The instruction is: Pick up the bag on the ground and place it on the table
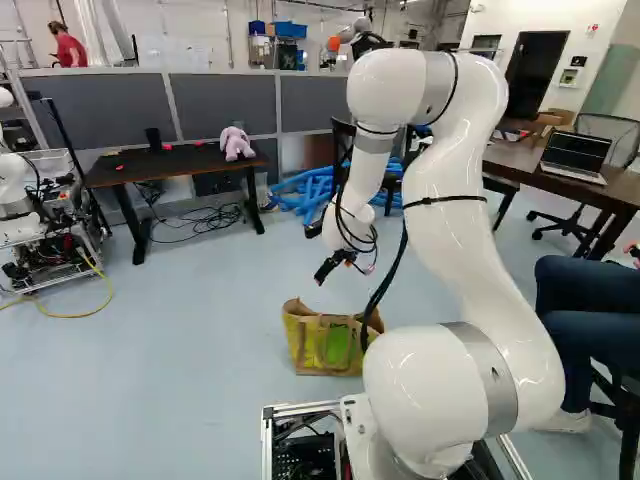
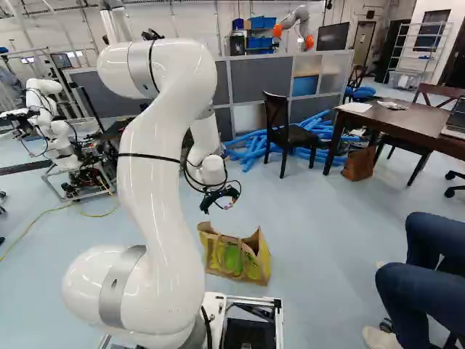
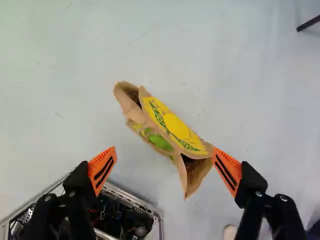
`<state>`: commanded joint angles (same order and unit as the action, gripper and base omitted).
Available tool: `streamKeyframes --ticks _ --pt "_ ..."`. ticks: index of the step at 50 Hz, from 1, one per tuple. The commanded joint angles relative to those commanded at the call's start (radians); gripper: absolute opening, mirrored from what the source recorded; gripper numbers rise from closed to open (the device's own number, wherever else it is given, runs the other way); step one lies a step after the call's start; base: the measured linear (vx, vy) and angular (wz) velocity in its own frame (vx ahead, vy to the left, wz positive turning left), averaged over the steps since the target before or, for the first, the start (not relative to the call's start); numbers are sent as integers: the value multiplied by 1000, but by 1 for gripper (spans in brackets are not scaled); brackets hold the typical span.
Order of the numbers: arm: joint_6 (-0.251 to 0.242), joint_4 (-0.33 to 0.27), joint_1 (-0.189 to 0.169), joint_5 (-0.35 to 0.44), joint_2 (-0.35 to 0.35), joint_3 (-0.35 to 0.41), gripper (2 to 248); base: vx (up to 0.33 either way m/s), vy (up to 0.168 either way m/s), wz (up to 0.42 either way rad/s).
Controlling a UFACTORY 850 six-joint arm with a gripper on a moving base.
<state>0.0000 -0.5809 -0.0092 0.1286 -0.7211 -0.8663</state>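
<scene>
You're at the approach step, pre-grasp: the gripper (image 3: 164, 149) is released, fingers spread wide, nothing between them, hanging above the shopping bag (image 2: 232, 256). Bag is on the floor (image 1: 190, 320), upright, top partly folded in, ahead of the base.

Next move: lower, centre over the bag's top edge, probably rotate so the fingers straddle its narrow width, then close and lift. Risk: catching just one soft flap, or pushing the bag over.

Two candidate targets: the dark desk (image 1: 115, 174) with a plush toy (image 1: 236, 143), and the wooden table (image 2: 403, 123) with a laptop (image 1: 575, 157). Can't tell which you want.

Writing: green lettering on the bag's yellow panel (image 3: 175, 127), clearest in the wrist view; content not transcribed. No other label worth logging.
</scene>
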Motion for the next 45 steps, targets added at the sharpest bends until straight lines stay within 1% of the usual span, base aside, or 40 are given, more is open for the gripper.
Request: streamKeyframes --ticks 7,13,16,24,45 --pt "0 -25 0 -42 -30 -19 247 0 0 0" --pt "0 -41 0 -62 -54 -34 247 0 0 0" --pt "-11 -45 0 -65 -67 -42 247 0 0 0" --pt "-77 -48 0 -68 -99 -62 247 0 0 0" --pt "-295 -49 0 -69 -184 -117 247 0 0 0"
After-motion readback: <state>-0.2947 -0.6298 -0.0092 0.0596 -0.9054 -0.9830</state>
